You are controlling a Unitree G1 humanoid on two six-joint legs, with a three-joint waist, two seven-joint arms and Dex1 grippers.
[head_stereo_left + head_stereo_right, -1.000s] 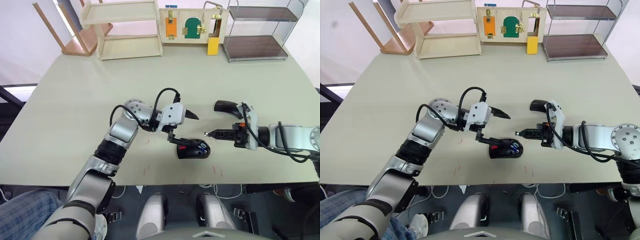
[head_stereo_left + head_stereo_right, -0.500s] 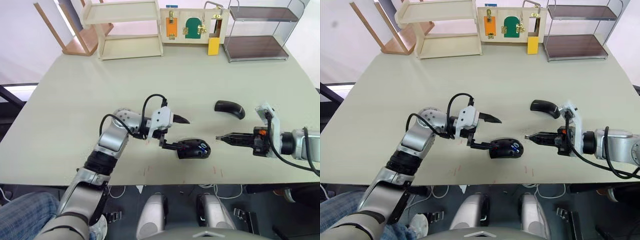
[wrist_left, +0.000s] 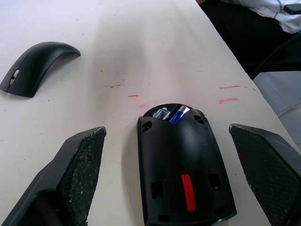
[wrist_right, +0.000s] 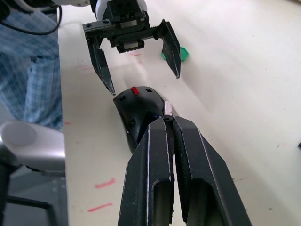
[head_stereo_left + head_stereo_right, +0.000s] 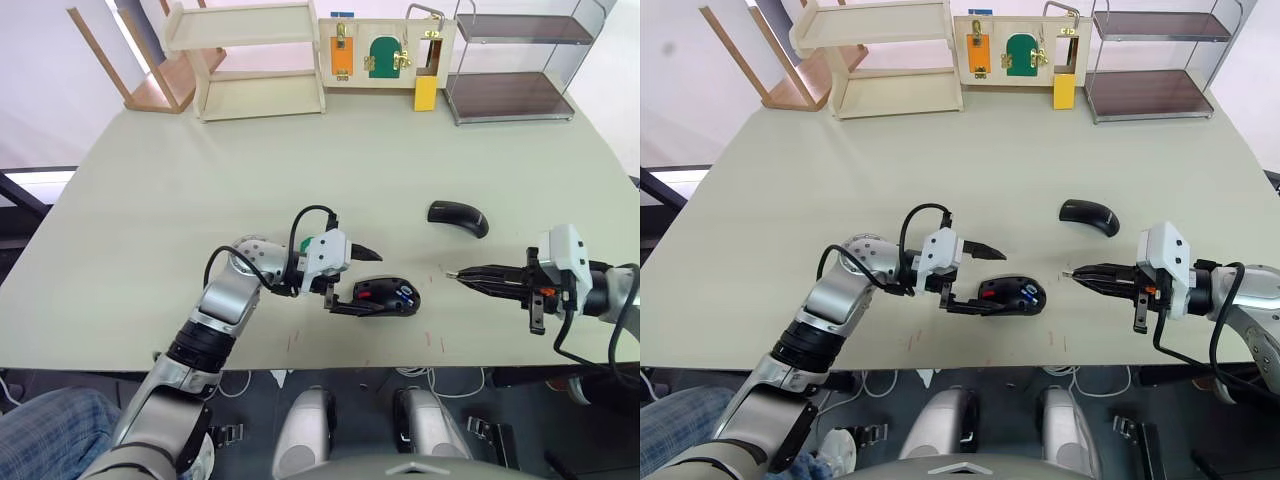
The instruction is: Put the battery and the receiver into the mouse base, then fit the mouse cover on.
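- We see the pale beige table (image 5: 200,170), w/ wooden shelf units, a latch board and a metal rack along its far edge.
- Black oval mouse base (image 5: 385,297) lies near the table's front edge, centre, compartment side up; red patch shows at the end nearest the left gripper.
- Smooth glossy black curved mouse cover (image 5: 458,217) rests on the table, beyond the base and to its right, well apart from both grippers.
- Left gripper (image 5: 353,282) has its two black fingers spread wide. In the left wrist view the base sits between them w/o contact.
- Right gripper (image 5: 1078,273) sits to the right of the base, apart from it, tips pointing at it. Fingers pressed together; a tiny silver-tipped receiver stub (image 4: 168,108) is pinched at the tips.
- Round green disc (image 4: 181,56) lies on the table behind the left gripper.
- Small blue cylindrical battery (image 3: 178,113) is seated in the base's compartment, at the end away from the red patch.
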